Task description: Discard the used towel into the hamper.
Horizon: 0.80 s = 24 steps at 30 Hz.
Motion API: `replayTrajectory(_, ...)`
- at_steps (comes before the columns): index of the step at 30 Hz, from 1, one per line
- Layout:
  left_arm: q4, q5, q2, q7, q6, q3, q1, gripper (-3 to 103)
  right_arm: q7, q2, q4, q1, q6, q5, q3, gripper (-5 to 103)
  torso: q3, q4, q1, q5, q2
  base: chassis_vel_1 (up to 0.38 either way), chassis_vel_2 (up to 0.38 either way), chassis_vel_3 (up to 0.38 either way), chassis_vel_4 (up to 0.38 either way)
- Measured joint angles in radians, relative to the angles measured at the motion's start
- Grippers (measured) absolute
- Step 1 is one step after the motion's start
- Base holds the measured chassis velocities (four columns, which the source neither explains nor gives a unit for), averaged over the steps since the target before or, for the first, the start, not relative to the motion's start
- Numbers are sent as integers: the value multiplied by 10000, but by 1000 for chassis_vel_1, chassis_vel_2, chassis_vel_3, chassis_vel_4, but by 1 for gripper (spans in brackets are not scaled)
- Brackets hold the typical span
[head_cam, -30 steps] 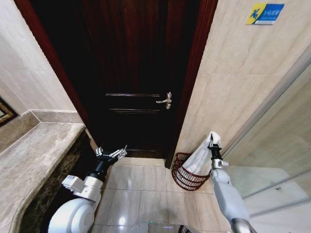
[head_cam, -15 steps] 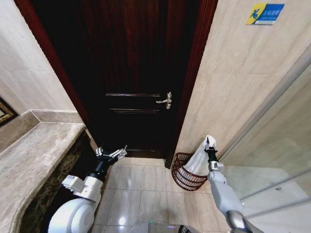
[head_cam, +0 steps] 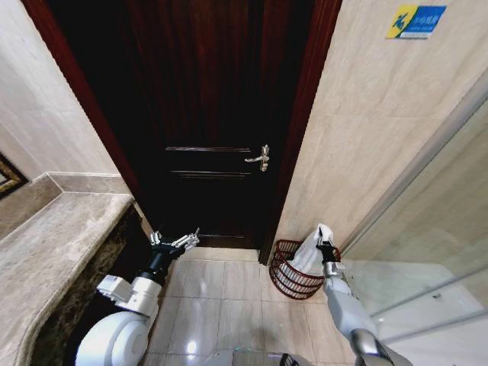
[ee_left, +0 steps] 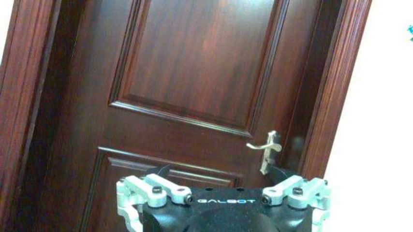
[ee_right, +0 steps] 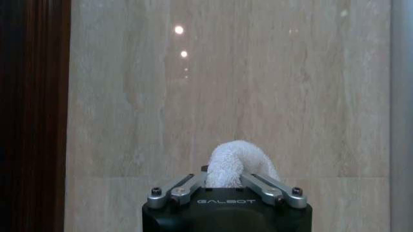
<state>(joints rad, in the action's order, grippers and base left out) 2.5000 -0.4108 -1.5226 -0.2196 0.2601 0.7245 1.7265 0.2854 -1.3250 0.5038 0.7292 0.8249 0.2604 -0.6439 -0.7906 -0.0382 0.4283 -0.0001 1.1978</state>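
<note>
My right gripper (head_cam: pixel 326 245) has its fingers clamped on the white towel (head_cam: pixel 312 248), which hangs down into the hamper (head_cam: pixel 290 276) (standing on the floor beside the door frame). My left gripper (head_cam: pixel 174 241) waits before the dark door (head_cam: pixel 206 114), fingers apart.

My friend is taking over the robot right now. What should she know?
Right gripper: shut on the white towel, held above the hamper by the wall right of the door; the towel's lower part already hangs inside.
Left gripper: open, idle, low in front of the door.
Done: towel brought to the hamper.
Still to do: let go so it drops in.
</note>
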Motion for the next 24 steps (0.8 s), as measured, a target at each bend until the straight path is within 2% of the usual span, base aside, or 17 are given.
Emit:
replayTrajectory(18,0,-1,0,0,0,0,0,100,389,-46,-1749,-524,-13,-670,-216,7,0,-3,0,0,1,0,0,0,0)
replayTrajectory(24,0,0,0,0,0,0,0,100,464,-21,-2103,-337,-19,-783,-251,7,0,5,0,2,2,0,0,0,0)
